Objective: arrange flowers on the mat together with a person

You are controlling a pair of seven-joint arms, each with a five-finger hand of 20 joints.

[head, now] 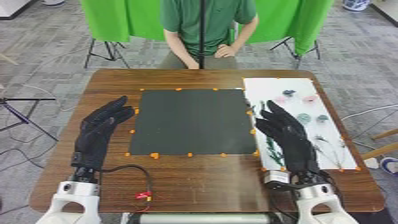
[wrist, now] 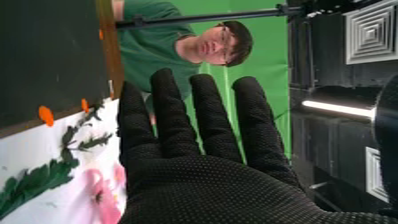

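- Nearest is a brown wooden table [head: 195, 187] with visible grain; a thin black cable with a red connector [head: 143, 195] lies on its near part.
- The robot's left hand [head: 99, 127], in black fabric, is held above the table just left of the mat, fingers extended, holding nothing.
- The robot's right hand [head: 284, 129] is raised around the border between mat and white sheet. In the right wrist view, the right hand [wrist: 222, 187] is wide, its long fingers straight and slightly spread, the dotted knit glove gripping nothing.
- The mat [head: 191, 125] is a smooth, dark, flat rectangle, edged with small orange pieces [head: 155, 156].
- To its right, the white sheet [head: 264, 86] holds the flowers and greenery: a jagged-leaved green stem [head: 274, 154] and thin, wiry sprigs [head: 338, 145] on the nearer part.
- Farther along it are two rounded, pale green heads [head: 304, 118], soft-petalled pink flowers [head: 310, 99] and, farthest, a small dark-blue bloom [head: 289, 93].
- Beyond the table, bright green cloth [head: 306, 30] hangs in folds over grey carpet [head: 53, 45].
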